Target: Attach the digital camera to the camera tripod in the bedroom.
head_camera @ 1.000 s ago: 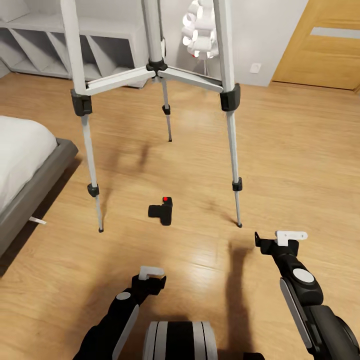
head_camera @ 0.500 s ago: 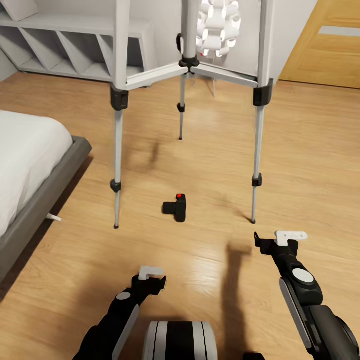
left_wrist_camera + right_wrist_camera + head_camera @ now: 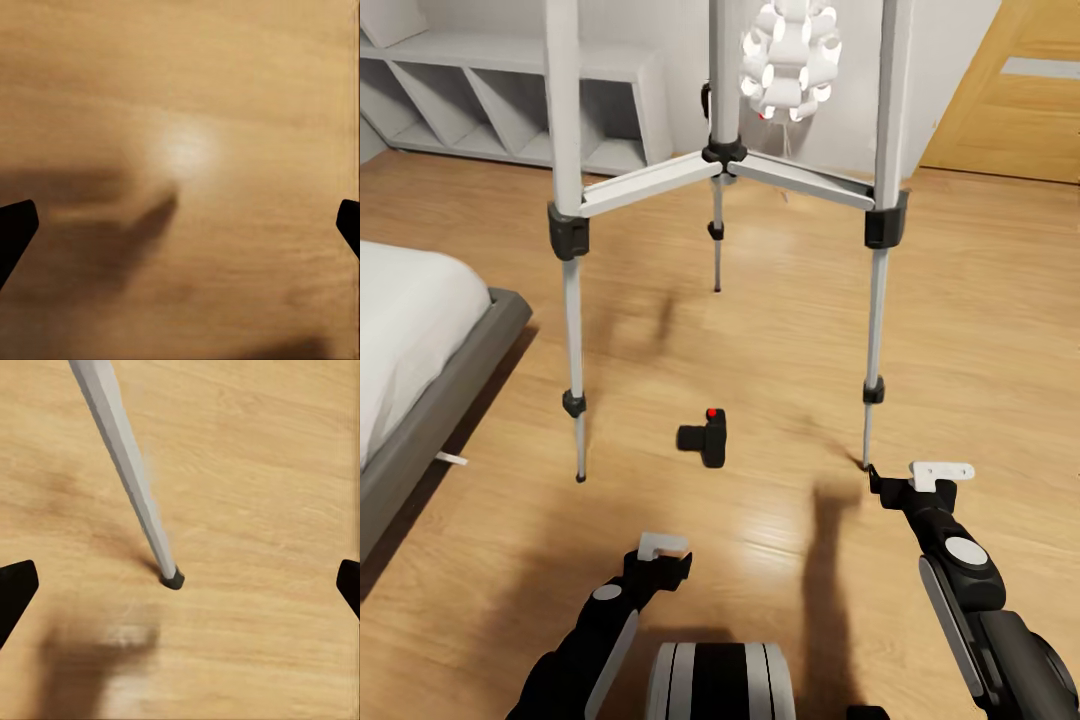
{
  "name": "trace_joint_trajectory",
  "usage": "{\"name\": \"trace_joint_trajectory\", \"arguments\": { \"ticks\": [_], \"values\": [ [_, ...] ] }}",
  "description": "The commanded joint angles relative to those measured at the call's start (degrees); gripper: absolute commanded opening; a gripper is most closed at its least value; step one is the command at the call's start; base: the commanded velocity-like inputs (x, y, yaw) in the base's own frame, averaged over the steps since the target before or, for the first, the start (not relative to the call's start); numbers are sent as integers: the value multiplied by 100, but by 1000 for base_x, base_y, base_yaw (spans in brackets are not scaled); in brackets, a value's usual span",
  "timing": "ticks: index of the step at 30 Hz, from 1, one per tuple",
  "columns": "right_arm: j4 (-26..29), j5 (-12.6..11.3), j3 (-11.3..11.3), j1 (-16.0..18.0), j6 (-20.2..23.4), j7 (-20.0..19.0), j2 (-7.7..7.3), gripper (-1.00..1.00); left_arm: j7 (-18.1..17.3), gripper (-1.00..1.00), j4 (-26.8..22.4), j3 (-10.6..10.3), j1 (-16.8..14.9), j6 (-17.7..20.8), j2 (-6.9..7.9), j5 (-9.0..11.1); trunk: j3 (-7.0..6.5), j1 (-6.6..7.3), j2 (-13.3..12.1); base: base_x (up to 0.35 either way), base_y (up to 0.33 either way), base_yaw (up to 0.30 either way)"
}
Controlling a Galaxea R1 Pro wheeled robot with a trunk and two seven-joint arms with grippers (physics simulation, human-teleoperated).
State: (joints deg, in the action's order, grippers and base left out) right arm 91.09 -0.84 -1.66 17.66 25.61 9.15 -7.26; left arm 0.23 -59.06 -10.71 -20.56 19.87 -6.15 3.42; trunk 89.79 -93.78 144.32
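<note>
The digital camera (image 3: 705, 438), small and black with a red button on top, lies on the light wood floor between the front legs of the camera tripod (image 3: 723, 153). The tripod's silver legs spread around it, and its head is cut off above the picture. My left gripper (image 3: 660, 560) hangs over bare floor short of the camera; in the left wrist view its fingertips (image 3: 15, 229) stand wide apart, open and empty. My right gripper (image 3: 920, 480), also open, hovers next to the tripod's right leg, whose foot (image 3: 172, 579) shows between its fingers.
A low bed (image 3: 455, 375) with a grey frame and white mattress lies at the left. Grey shelving (image 3: 510, 90) lines the back wall, beside a white lamp (image 3: 785, 50). A wooden door (image 3: 1010, 90) stands at the back right. A small white scrap (image 3: 450, 458) lies by the bed.
The whole picture has shifted, so my viewpoint moved; the tripod and camera now sit slightly lower and further left than half a second ago. Both arms hold the same pose.
</note>
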Motion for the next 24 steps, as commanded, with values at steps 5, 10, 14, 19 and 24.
{"name": "trace_joint_trajectory", "arguments": {
  "ticks": [5, 10, 14, 19, 24],
  "values": [
    [6, -10, 7, 2, 32, 25, -3, 100, 4, 100, -14, -1, -1, 34, 0, 36, 3, -1, 1, 62, -208, 0],
    [7, -10, 7, 3, 32, 25, -3, 100, 4, 100, -14, -1, -1, 34, 0, 36, 3, -1, 1, 7, -39, 0],
    [7, -10, 6, 3, 32, 25, -3, 100, 4, 100, -11, -1, -1, 34, 0, 36, 3, -1, 1, 1, -7, 0],
    [10, -11, 7, 3, 31, 25, -3, 100, 4, 100, -9, -1, -1, 34, 0, 36, 3, -1, 1, 8, -5, 0],
    [11, -12, 7, 2, 29, 25, -3, 100, 4, 100, -9, -1, -1, 34, 0, 36, 3, -1, 1, 157, -126, 0]
  ]
}}
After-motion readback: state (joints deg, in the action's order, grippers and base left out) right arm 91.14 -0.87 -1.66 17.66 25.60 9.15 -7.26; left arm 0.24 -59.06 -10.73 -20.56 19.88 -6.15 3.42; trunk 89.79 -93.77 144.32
